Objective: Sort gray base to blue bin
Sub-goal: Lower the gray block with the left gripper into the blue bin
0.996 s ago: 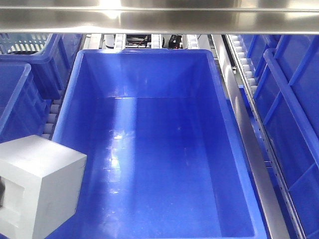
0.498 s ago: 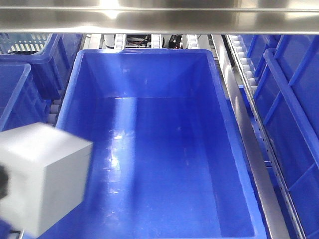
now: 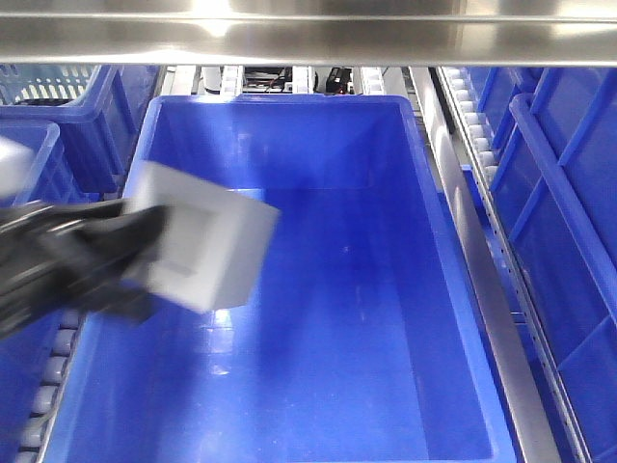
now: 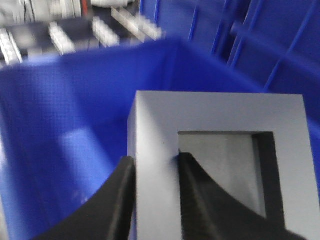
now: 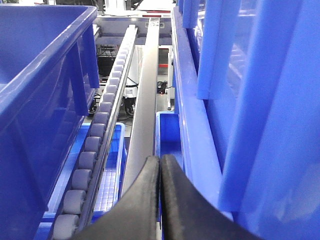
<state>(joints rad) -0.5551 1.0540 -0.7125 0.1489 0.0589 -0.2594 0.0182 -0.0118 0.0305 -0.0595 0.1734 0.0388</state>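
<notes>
The gray base [image 3: 207, 246], a light-gray cube with a square recess, hangs over the left side of the blue bin [image 3: 318, 405], above its floor. My left gripper [image 3: 145, 253] is shut on the cube's wall, coming in from the left as a blurred black arm. In the left wrist view the gray base [image 4: 220, 120] fills the lower right, and the left gripper [image 4: 156, 165] pinches one wall of it: one finger outside, the other inside the recess. My right gripper [image 5: 160, 167] is shut on nothing, outside the bin beside a roller track.
A steel shelf edge [image 3: 308, 39] crosses the top. Other blue bins [image 3: 569, 222] stand at right and at left [image 3: 29, 193]. A pale mesh basket [image 3: 48, 82] sits at the back left. A roller rail [image 5: 95, 145] and steel rail [image 5: 145, 115] run beside the right gripper.
The gray base has moved up and to the right, from the lower left corner to over the bin's left side, and has turned. The left arm now shows to the left of it.
</notes>
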